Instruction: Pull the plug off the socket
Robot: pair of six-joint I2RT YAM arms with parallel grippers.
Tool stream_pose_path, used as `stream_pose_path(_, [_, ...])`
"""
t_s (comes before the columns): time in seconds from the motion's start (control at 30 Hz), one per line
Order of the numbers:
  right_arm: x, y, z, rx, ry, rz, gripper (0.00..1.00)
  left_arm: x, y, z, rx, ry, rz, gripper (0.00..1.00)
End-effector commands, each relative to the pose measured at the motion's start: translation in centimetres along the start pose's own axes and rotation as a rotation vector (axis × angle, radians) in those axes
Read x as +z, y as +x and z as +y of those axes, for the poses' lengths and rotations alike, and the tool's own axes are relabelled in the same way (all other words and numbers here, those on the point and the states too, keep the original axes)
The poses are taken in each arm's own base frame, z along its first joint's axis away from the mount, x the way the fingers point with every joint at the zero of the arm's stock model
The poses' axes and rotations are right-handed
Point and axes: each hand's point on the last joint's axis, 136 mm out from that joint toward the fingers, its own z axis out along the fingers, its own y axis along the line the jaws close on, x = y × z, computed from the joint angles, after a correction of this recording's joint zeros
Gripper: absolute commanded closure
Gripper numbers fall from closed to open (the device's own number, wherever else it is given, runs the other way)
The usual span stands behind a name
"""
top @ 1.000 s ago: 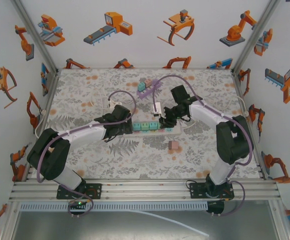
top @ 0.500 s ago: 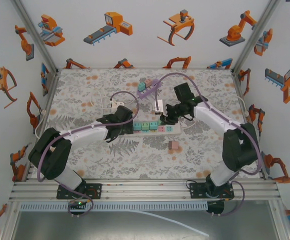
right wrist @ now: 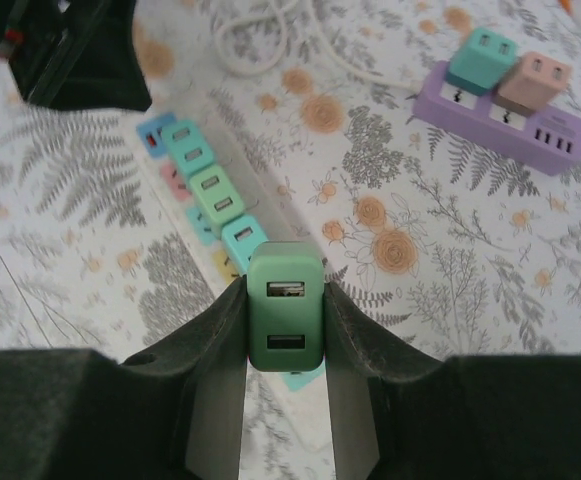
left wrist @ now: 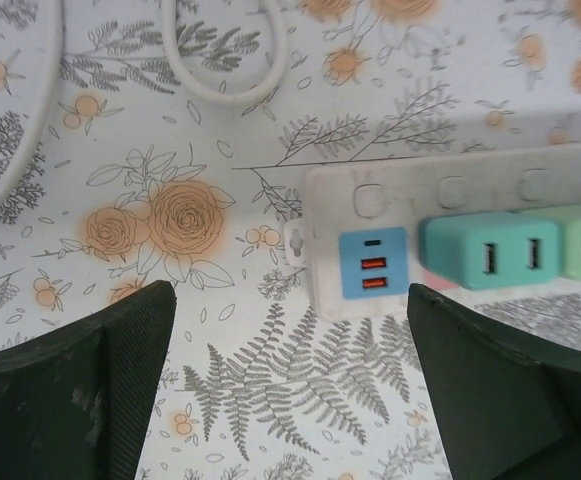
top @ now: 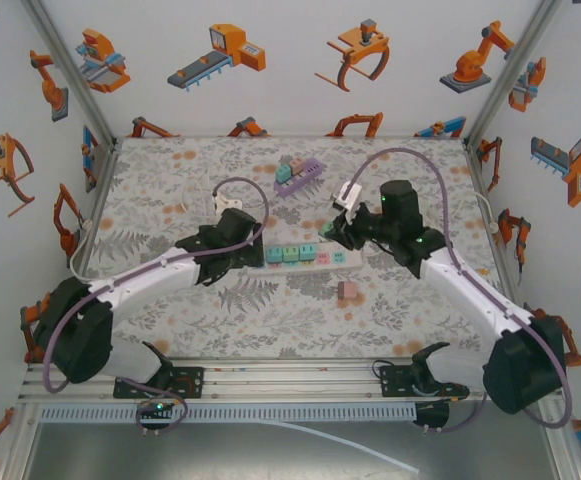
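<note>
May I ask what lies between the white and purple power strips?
Just bare floral tablecloth, as the right wrist view shows.

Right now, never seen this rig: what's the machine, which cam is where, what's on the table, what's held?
Two robot arms are bolted at the table's near edge. The overhead picture looks down from behind them: left arm on the left, right arm on the right. The other two pictures come from a camera on each wrist; the dark shapes at the bottom are that arm's jaws. On the table lie a white power strip with teal plugs, a purple strip and a loose pink plug. The right jaws are shut on a green plug, held above the white strip. The left jaws are open at that strip's end.
</note>
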Motion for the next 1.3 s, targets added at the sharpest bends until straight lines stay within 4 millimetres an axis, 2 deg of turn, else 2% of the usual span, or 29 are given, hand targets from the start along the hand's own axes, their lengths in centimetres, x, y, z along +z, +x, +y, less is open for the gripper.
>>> stream_pose_path(0.0, [-2.1,-2.8,-1.8,0.302,0.145,-0.14,0.87,-2.5,-1.0,-0.3,0.031,0.076,-0.04,0.1])
stream_pose_path(0.13, [-4.6,-1.6,-2.8,0.522,0.286,-0.164,0.88,-6.6,-2.1,-2.9,0.114,0.308,-0.104,0.05])
stream_pose_path(0.23, [-6.0,-0.1,-2.7,0.658,0.34,-0.161,0.88,-10.3,-2.4,-4.8,0.184,0.498,-0.168,0.04])
stream_pose_path(0.33, [-6.6,0.8,-2.1,0.774,0.34,-0.194,0.88,-13.7,-2.1,-6.3,0.265,0.653,-0.214,0.03])
stream_pose_path(0.53, [-6.9,3.7,-1.5,1.043,0.354,-0.227,0.88,-17.6,-0.7,-8.3,0.377,0.819,-0.215,0.02])
stream_pose_path(0.7, [-5.2,8.2,-0.9,1.214,0.383,-0.182,0.87,-18.9,1.0,-9.7,0.441,0.907,-0.178,0.01])
stream_pose_path(0.83, [-3.3,11.3,0.2,1.283,0.394,-0.144,0.87,-18.5,2.1,-10.0,0.483,0.901,-0.142,0.03])
stream_pose_path(1.03, [-0.9,13.7,1.9,1.286,0.431,-0.084,0.86,-17.5,2.4,-11.0,0.474,0.904,-0.132,0.03])
stream_pose_path(1.27, [1.2,14.9,3.2,1.273,0.457,-0.05,0.83,-17.0,2.9,-11.2,0.487,0.897,-0.108,0.03])
